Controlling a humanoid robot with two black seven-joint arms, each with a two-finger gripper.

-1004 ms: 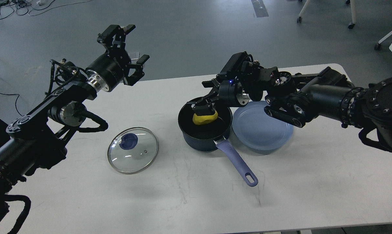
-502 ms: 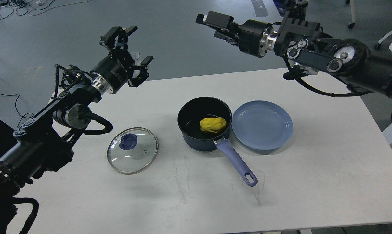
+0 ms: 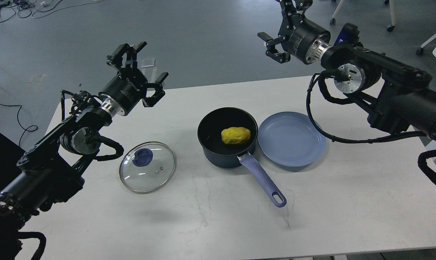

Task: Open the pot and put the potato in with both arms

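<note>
light: even, overhead | shadows: soft | focus: sharp | glare: lid

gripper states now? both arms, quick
Left gripper: open, empty, raised above the table's far edge.
Right gripper: open, empty, raised beyond the table.

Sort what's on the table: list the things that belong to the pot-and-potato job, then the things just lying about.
Part of the job:
- pot, open on the table
- potato, lying inside the pot
- lid, flat on the table left of the pot
- left pincer and right pincer, both open, raised, holding nothing

Just lying about:
- blue plate, right of the pot, nothing on it
</note>
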